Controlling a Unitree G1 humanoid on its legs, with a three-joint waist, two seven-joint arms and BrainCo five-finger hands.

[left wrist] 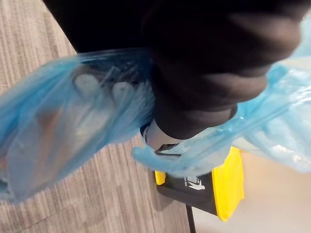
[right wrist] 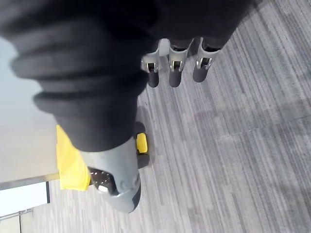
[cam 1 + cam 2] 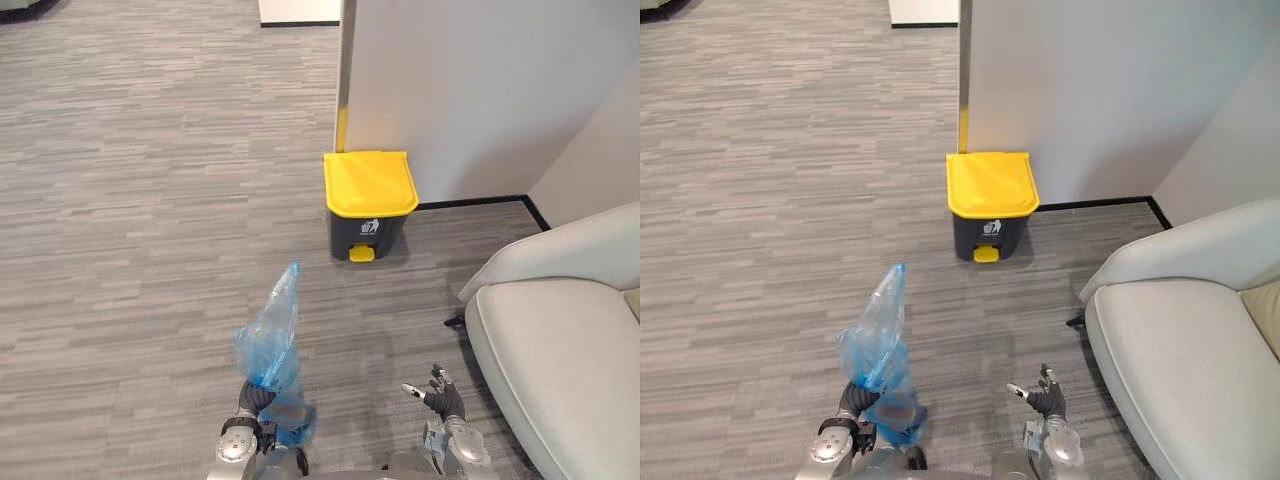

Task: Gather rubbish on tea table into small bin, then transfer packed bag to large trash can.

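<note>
Here, low and left of centre in the head view, the left hand (image 3: 256, 398) is clenched round the gathered middle of a blue bag (image 3: 272, 335). The bag's loose top stands above the fist in a thin, see-through peak, and its fuller bottom bulges just below and to the right of the fist. In the left wrist view the blue film wraps across the hand, and pale and brownish shapes show dimly through it. What they are cannot be told.

The large trash can (image 3: 368, 205) stands above centre in the frame, well apart from the bag, on the grey carpet floor (image 3: 130, 200). Its back is against the foot of a white wall (image 3: 480, 90). The body is dark grey, the yellow lid (image 3: 368, 182) lies flat and closed, and a small yellow pedal (image 3: 361, 254) sticks out at the bottom front. With the lid down, nothing inside can be seen.

The right hand (image 3: 440, 392) shows at the lower right of the head view, beside the front edge of a light grey armchair (image 3: 560, 350) that takes up the right side of the frame. In its own wrist view its fingers (image 2: 175, 77) hang straight and released over bare carpet, holding nothing, with the trash can beyond them.
</note>
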